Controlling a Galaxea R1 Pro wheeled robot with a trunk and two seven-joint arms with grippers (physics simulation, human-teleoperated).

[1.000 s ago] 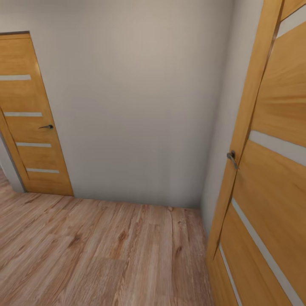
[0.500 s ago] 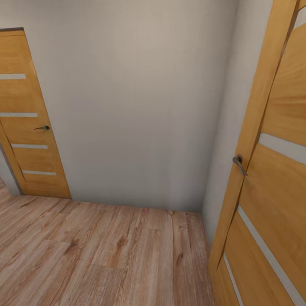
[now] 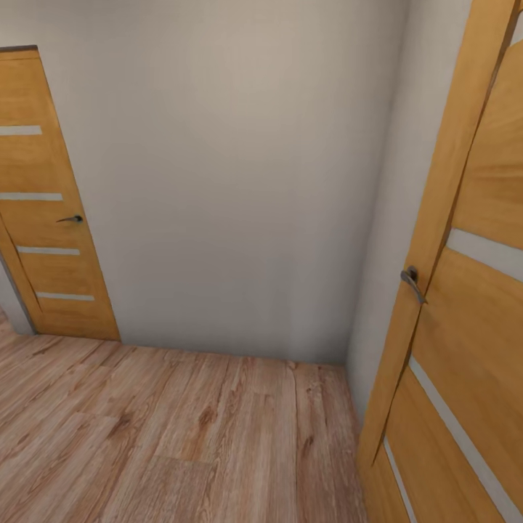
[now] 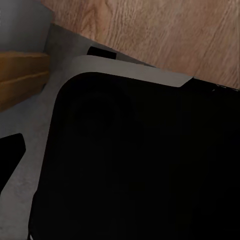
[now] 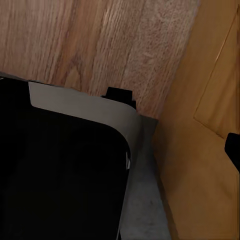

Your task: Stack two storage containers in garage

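Head view: the camera is creeping straight forward compared with a second ago, so the closed door [image 3: 47, 203] at the left edge is sliding outward and the open door [image 3: 465, 290] at the right is looming larger, its handle [image 3: 412, 282] sitting lower in the frame. That suggests the robot is travelling through a hallway, not yet handling anything. The wall [image 3: 240, 181] is reading as matte, plain beige; the plank floor [image 3: 181, 428] is showing warm wood grain.

Left wrist view: a dark, round-cornered robot body panel [image 4: 140, 165] is filling the lower frame, above grainy planks.

Right wrist view: a similar black panel [image 5: 55, 180] is sitting beside the orange door.

The storage containers are nowhere visible, and I cannot tell how far either gripper is open or whether it holds anything.
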